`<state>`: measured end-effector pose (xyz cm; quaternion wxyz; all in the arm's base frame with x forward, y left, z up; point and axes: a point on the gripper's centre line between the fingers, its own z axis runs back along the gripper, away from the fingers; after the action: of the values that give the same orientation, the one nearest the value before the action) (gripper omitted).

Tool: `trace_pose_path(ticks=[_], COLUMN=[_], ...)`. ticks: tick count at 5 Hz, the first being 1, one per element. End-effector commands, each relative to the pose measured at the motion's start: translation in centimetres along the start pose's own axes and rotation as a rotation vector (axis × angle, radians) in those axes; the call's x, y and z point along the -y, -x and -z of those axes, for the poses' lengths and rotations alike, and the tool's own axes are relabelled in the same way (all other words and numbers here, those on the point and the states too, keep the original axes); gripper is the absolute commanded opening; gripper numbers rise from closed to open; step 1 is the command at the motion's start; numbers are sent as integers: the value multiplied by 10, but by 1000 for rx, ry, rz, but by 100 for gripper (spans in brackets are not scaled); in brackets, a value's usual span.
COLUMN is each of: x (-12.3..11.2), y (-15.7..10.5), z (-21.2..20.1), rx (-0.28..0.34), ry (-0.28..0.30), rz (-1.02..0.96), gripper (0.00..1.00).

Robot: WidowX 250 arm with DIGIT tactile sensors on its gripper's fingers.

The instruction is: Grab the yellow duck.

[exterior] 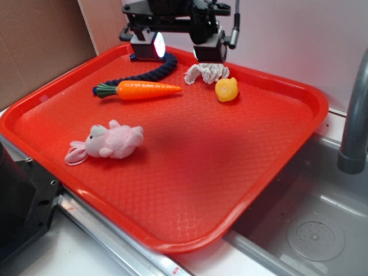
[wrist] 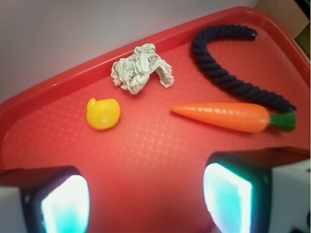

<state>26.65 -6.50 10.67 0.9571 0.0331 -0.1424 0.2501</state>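
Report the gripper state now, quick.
Gripper: open, jaws spread wide, holding nothing; the small round yellow rubber duck lies apart from it on the red plastic tray.

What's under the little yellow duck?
The yellow duck sits directly on the red tray. Only textured tray shows around it; the spot beneath it is covered.

Our exterior cam sits off the near corner, looking down across the whole red tray (exterior: 172, 190). Our wrist cam is closer, looking past the gripper (wrist: 146, 199). Both catch the carrot (exterior: 144, 89) and crumpled paper (wrist: 141, 68).
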Motion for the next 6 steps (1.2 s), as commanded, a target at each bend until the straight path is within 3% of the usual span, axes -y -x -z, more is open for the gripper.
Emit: trace_pose_path(ticks=[1, 6], x=[13, 32], y=[-31, -46], z=[20, 78], rx=[42, 15], ry=[9, -82], rz=[-54, -37], gripper=[100, 100])
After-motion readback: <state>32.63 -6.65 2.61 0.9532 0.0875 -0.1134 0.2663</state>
